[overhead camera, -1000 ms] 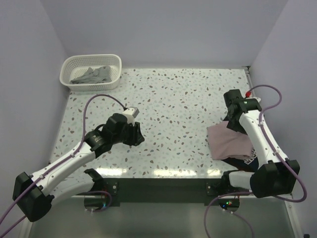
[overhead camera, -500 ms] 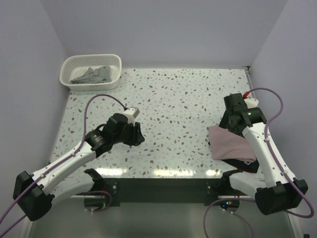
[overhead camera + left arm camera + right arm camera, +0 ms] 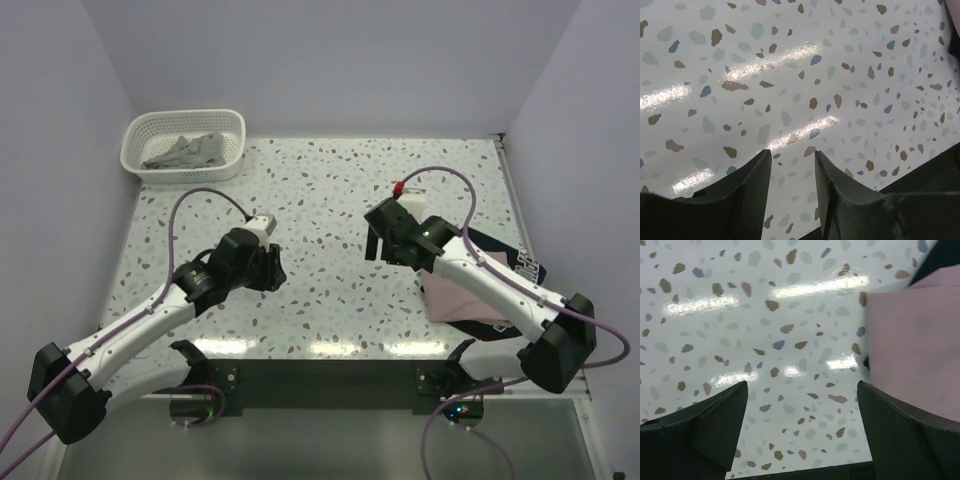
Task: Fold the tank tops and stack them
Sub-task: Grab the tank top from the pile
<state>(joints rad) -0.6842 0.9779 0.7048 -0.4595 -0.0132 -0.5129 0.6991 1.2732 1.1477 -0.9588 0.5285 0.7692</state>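
Observation:
A folded dusty pink tank top (image 3: 458, 297) lies at the table's right side on top of a navy tank top (image 3: 497, 250) with lettering. A grey tank top (image 3: 186, 150) lies crumpled in the white basket (image 3: 232, 150) at the far left corner. My right gripper (image 3: 378, 245) hangs over bare table just left of the pink top, wide open and empty. In the right wrist view the right gripper (image 3: 802, 385) has the pink top (image 3: 915, 350) beside its right finger. My left gripper (image 3: 271, 272) hovers low over the table's left-middle; the left gripper (image 3: 792, 152) is open, nothing between its fingers.
The speckled terrazzo table (image 3: 330, 190) is walled on the left, back and right. The basket stands against the far left corner. The table's dark front edge (image 3: 935, 167) shows close to the left gripper.
My right arm has swung left from the table's right edge to beside the pink top's left edge, its jaws spreading wider. The navy top now shows. The left arm barely moved.

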